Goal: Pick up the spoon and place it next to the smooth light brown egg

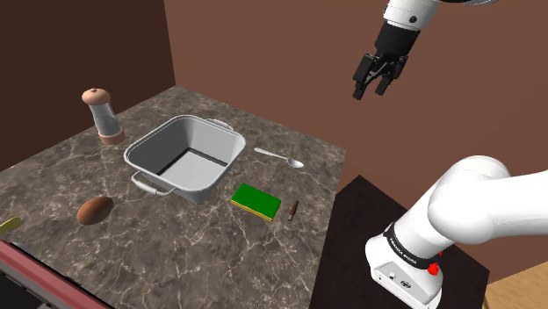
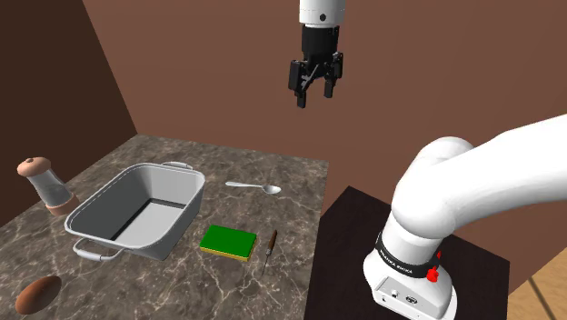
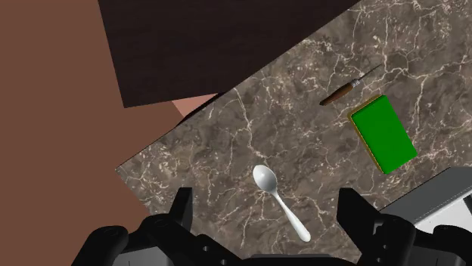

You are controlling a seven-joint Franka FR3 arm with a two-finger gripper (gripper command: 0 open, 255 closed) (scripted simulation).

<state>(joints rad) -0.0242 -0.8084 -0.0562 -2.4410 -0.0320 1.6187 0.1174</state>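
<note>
A small silver spoon (image 1: 281,158) lies flat on the dark marble counter (image 1: 219,237), just right of the metal pan, near the far edge; it also shows at spoon (image 2: 255,187) and spoon (image 3: 278,199). The brown egg (image 1: 95,210) rests near the counter's front left corner, seen too as egg (image 2: 38,294). My black gripper (image 1: 373,80) hangs open high above the counter's right edge, well above the spoon; gripper (image 2: 313,85) holds nothing. In the wrist view the spoon lies far below, between the open fingertips (image 3: 181,208).
A grey rectangular pan (image 1: 185,158) sits mid-counter. A green and yellow sponge (image 1: 256,201) and a brown-handled small tool (image 1: 293,210) lie right of it. A pepper mill (image 1: 104,114) stands at back left. Dark stand top (image 1: 369,219) adjoins the counter; brown walls behind.
</note>
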